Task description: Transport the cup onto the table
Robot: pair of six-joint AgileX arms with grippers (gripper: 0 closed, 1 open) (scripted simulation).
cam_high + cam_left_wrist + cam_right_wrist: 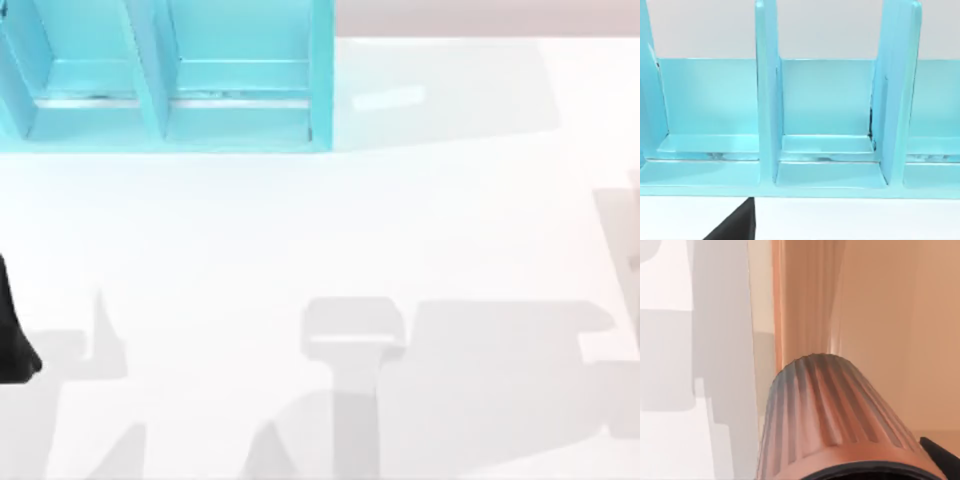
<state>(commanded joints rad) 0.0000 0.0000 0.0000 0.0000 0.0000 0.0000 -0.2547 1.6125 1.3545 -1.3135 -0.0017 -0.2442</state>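
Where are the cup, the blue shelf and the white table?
cup [835, 415]: right wrist view, on its ribbed side.
blue shelf [322, 70]: top view, on its right end wall.
white table [300, 230]: top view, on a bare patch.

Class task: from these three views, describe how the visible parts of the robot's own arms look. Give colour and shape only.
The left arm shows at the top view's left edge as a plain black, smooth, rounded form. The left wrist view shows a black wedge-shaped part with straight edges. The right wrist view has a small black corner. No cables or markings are visible.
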